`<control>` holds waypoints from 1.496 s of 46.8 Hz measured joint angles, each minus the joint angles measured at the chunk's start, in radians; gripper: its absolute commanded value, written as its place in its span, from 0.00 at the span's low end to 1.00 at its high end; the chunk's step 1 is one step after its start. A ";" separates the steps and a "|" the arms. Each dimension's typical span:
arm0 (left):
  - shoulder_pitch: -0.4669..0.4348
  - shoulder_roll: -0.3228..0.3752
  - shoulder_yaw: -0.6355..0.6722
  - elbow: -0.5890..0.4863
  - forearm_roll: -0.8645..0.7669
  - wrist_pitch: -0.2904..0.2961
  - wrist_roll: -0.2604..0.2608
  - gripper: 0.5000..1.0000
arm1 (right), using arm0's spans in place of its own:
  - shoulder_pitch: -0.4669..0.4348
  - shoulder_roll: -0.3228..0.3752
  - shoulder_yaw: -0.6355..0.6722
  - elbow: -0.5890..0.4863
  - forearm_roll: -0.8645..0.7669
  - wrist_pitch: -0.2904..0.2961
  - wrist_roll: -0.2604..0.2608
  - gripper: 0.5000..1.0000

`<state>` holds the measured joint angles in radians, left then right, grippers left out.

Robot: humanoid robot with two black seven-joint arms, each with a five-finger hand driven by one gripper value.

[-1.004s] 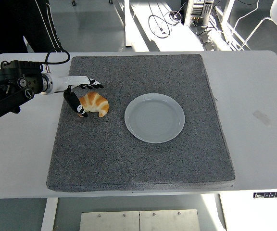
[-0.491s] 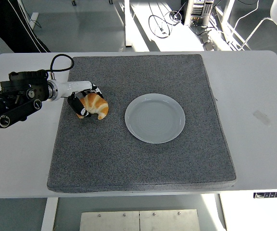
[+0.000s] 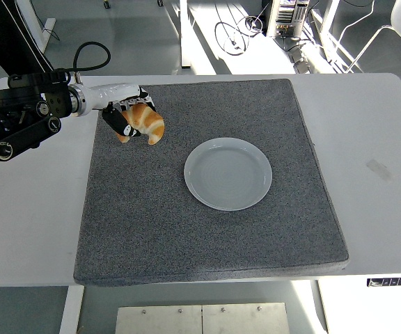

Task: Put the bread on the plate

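We see the robot's left hand point(image 3: 125, 117) reaching in from the left side. Its fingers are wrapped around a golden croissant point(image 3: 146, 123), holding it over the far left part of the gray mat point(image 3: 207, 229). The croissant does not touch the mat. The round white plate point(image 3: 228, 173) sits in the middle of the mat, well apart from the croissant. The mat lies on the white table point(image 3: 374, 174).
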<state>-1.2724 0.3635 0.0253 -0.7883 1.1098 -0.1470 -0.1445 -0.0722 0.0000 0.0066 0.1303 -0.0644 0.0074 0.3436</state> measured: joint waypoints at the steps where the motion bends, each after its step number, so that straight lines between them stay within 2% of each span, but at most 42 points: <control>1: -0.003 0.000 0.000 0.000 0.000 0.000 -0.002 0.00 | 0.000 0.000 0.000 0.000 0.000 0.000 0.000 1.00; 18: -0.042 -0.022 -0.014 -0.003 -0.010 -0.004 -0.019 0.00 | 0.000 0.000 0.000 -0.001 0.000 0.003 0.000 1.00; 44: -0.159 -0.219 -0.004 -0.002 -0.032 -0.007 -0.019 0.00 | 0.000 0.000 -0.001 -0.002 0.000 0.002 0.000 1.00; 51: -0.172 -0.274 -0.002 -0.002 -0.031 -0.008 -0.018 0.00 | 0.000 0.000 -0.001 -0.002 0.000 0.002 0.000 1.00; 70: -0.165 -0.356 0.034 0.000 -0.030 -0.005 -0.011 0.00 | 0.000 0.000 -0.001 -0.001 0.000 0.002 0.000 1.00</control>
<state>-1.4370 0.0078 0.0597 -0.7883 1.0802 -0.1516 -0.1559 -0.0720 0.0000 0.0061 0.1289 -0.0644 0.0091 0.3436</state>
